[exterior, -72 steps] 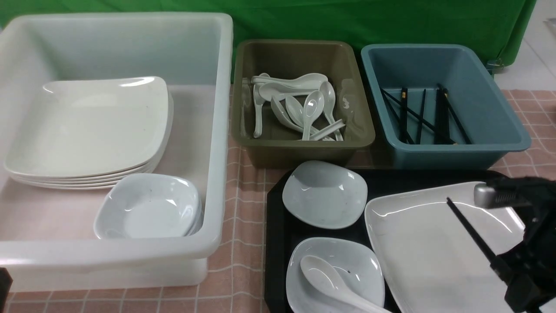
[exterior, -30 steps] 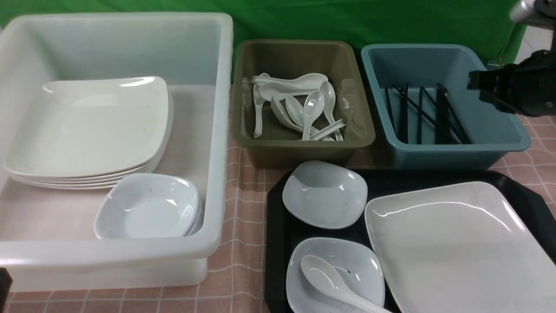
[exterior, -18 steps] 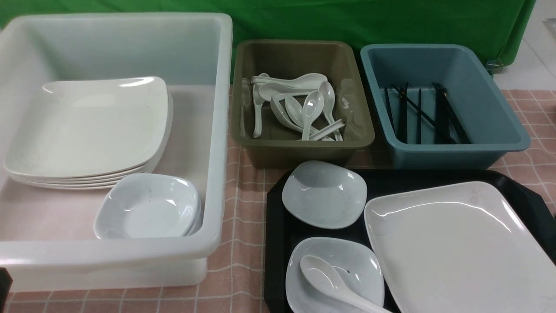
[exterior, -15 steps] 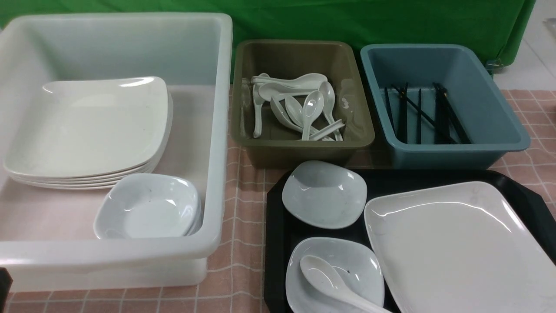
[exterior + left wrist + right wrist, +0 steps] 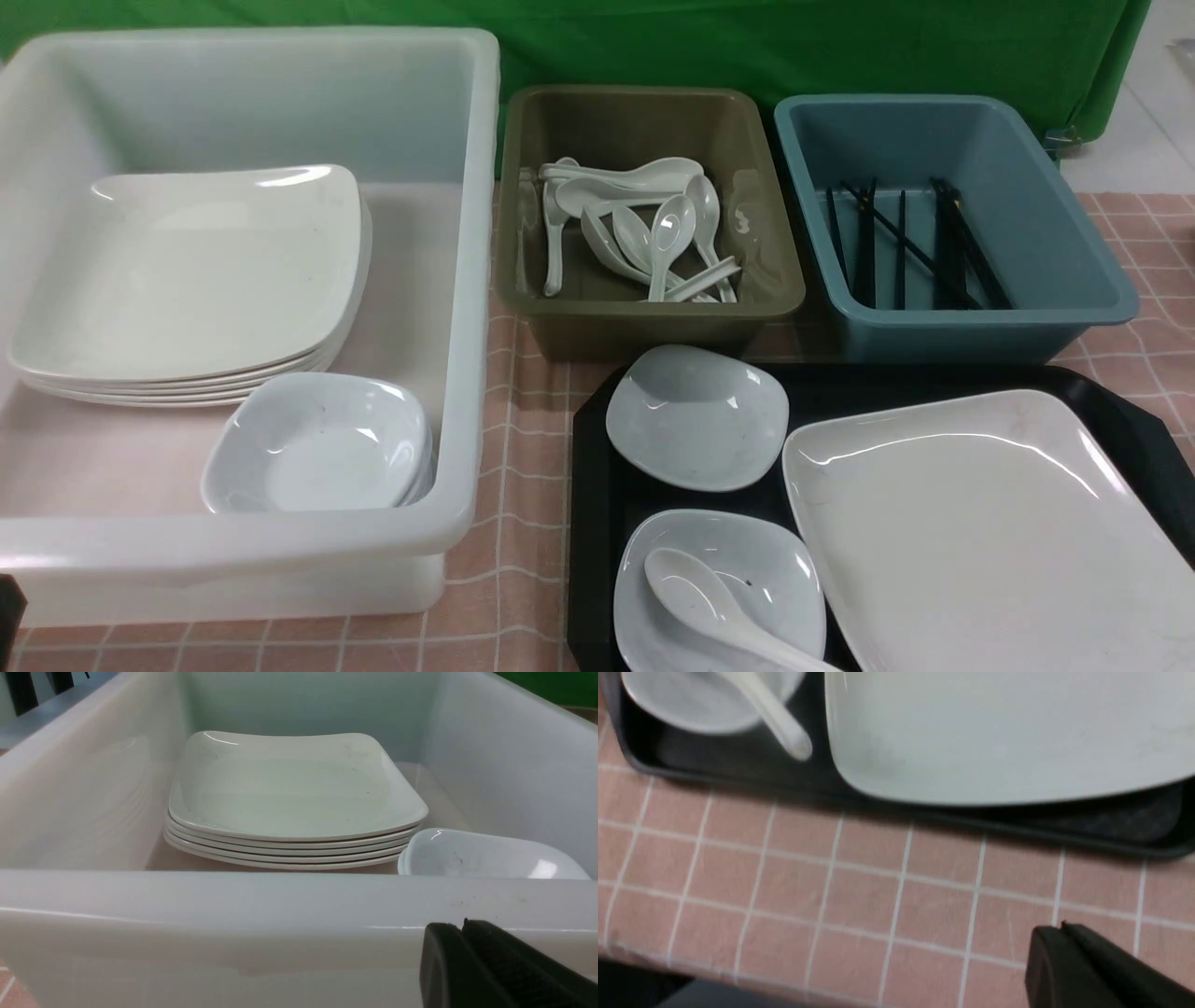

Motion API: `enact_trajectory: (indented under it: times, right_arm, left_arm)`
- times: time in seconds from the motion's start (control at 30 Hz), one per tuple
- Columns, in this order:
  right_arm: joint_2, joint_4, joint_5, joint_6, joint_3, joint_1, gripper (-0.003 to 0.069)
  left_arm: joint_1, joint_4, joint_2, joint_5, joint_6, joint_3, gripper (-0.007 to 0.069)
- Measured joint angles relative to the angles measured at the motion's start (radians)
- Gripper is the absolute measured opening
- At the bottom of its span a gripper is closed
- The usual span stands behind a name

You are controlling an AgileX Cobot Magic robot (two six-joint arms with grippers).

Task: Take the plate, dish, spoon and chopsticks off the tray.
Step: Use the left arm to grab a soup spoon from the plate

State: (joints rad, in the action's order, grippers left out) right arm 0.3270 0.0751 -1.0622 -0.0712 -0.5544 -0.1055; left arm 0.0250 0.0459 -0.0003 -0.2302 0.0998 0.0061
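The black tray (image 5: 590, 448) holds the large white plate (image 5: 990, 532) on its right. On its left are two small pale dishes, one far (image 5: 695, 415) and one near (image 5: 724, 583). The white spoon (image 5: 705, 602) lies in the near dish. Black chopsticks (image 5: 901, 247) lie in the blue bin. Only the edge of my left gripper shows in the front view. My left gripper (image 5: 462, 926) is shut and empty, facing the white tub's near wall. My right gripper (image 5: 1059, 927) is shut and empty over the pink checked cloth. It is just off the tray's edge (image 5: 738, 777), by the plate (image 5: 1008, 732) and spoon handle (image 5: 777, 721).
A big white tub (image 5: 471, 280) at the left holds a stack of plates (image 5: 187, 271) and small bowls (image 5: 317, 443). An olive bin (image 5: 644, 322) with several spoons and the blue bin (image 5: 980, 322) stand behind the tray.
The right arm carried the chopsticks from above the plate to the blue bin, let them go there and left the front view. Nothing on the table has moved in the last half second.
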Motion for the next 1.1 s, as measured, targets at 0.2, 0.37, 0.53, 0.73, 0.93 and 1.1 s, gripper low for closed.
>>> enact_trajectory:
  times: [0.2,0.37,0.53,0.73,0.93,1.1]
  right_arm:
    - [-0.088,0.0,0.056,0.031,0.006,0.0,0.006]
    - [-0.089,0.0,0.069,0.041,0.011,0.0,0.0069]
    - [-0.089,0.0,0.071,0.041,0.013,0.0,0.0078]
    - [-0.089,0.0,0.073,0.041,0.013,0.0,0.009]
    - [-0.089,0.0,0.077,0.041,0.013,0.0,0.0102]
    - [-0.089,0.0,0.081,0.041,0.013,0.0,0.0115]
  left_arm:
    - [0.0,-0.415,0.0,0.089,0.183,0.0,0.002]
    - [0.0,-0.838,0.0,0.17,0.352,0.0,0.002]
    - [0.0,-0.891,0.0,0.23,0.361,-0.013,0.002]
    - [0.0,-0.646,0.068,0.107,0.284,-0.316,0.002]
    - [0.0,-0.507,0.438,-0.405,0.086,-0.71,0.002]
    - [-0.002,-0.621,0.835,-0.911,-0.245,-0.987,0.002]
